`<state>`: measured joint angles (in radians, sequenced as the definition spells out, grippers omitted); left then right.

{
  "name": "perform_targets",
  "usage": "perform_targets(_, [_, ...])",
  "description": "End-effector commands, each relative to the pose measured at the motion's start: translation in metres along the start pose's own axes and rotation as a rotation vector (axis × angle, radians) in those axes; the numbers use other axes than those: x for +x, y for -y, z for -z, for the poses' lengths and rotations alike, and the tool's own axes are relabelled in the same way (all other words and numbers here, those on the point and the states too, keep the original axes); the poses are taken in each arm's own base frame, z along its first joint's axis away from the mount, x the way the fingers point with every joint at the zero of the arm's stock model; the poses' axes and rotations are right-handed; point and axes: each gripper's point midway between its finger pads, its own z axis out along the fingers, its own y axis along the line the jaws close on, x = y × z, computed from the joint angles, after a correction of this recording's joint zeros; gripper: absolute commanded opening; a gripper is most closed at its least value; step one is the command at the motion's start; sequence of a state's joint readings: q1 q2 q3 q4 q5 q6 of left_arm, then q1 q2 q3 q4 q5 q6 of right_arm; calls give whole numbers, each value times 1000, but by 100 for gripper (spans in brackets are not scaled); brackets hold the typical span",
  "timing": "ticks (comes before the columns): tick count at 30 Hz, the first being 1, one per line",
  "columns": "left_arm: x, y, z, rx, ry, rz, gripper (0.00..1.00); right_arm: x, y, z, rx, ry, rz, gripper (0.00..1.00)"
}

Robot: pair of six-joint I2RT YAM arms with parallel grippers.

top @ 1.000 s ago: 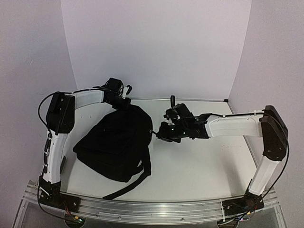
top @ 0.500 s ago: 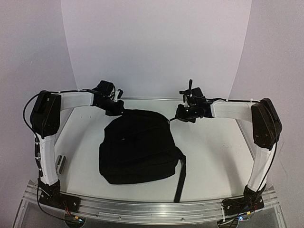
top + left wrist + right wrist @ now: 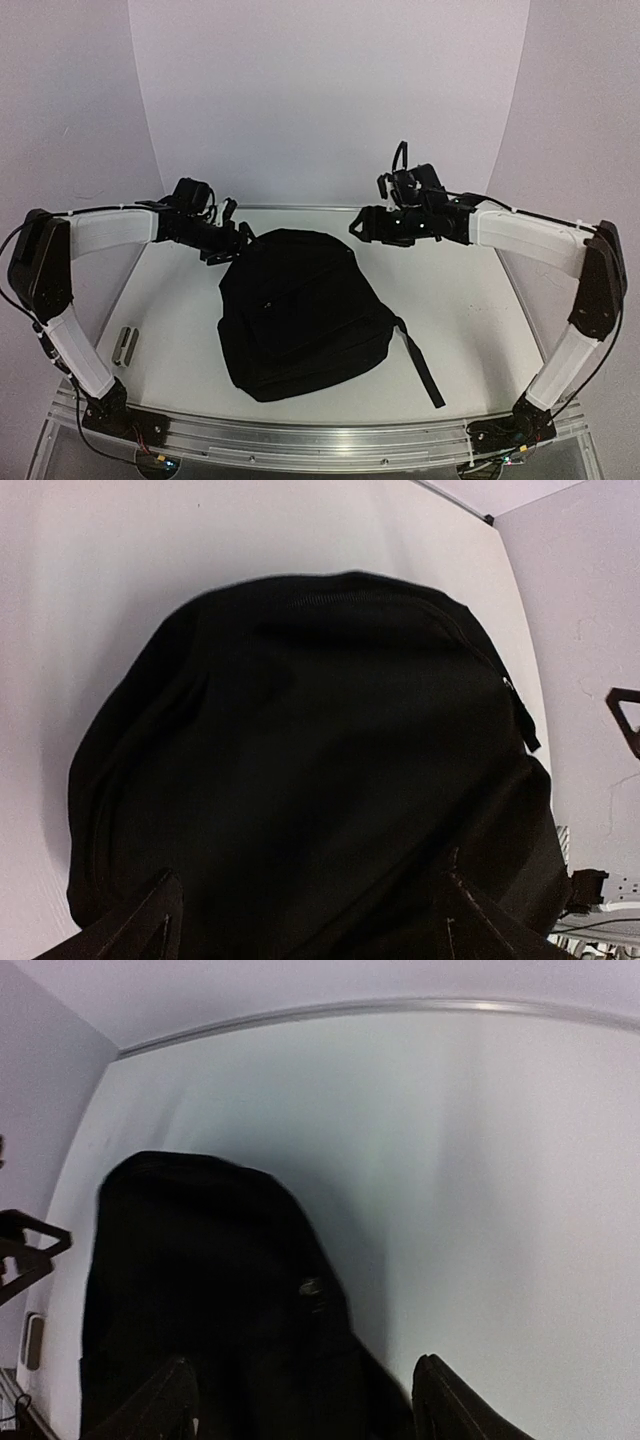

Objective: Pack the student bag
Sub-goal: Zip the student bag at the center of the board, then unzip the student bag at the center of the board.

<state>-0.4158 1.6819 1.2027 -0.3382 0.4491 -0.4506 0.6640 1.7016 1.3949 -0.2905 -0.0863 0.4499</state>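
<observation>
Jaws wide and empty, left gripper [image 3: 230,238] and right gripper [image 3: 358,226] flank the student bag [image 3: 300,315]; opening it likely needs a square pinch on the zipper pull [image 3: 523,723].

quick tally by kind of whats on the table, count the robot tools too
black backpack: 1
small grey piece: 1
robot tools, left tool and right tool: 2
total: 4
</observation>
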Motion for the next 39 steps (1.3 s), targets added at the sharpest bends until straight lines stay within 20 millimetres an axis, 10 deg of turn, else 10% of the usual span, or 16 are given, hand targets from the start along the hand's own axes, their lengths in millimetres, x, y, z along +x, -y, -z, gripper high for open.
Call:
perform_targets(1, [30, -5, 22, 17, -4, 112, 89, 20, -73, 38, -100, 8, 177, 71])
perform_targets(13, [93, -31, 23, 79, -76, 323, 92, 120, -175, 8, -225, -137, 446, 57])
perform_targets(20, [105, -40, 15, 74, -89, 354, 79, 150, -186, -31, -128, -148, 548, 51])
perform_targets(39, [118, -53, -2, 60, -141, 366, 4, 173, -171, -95, 70, -136, 720, 50])
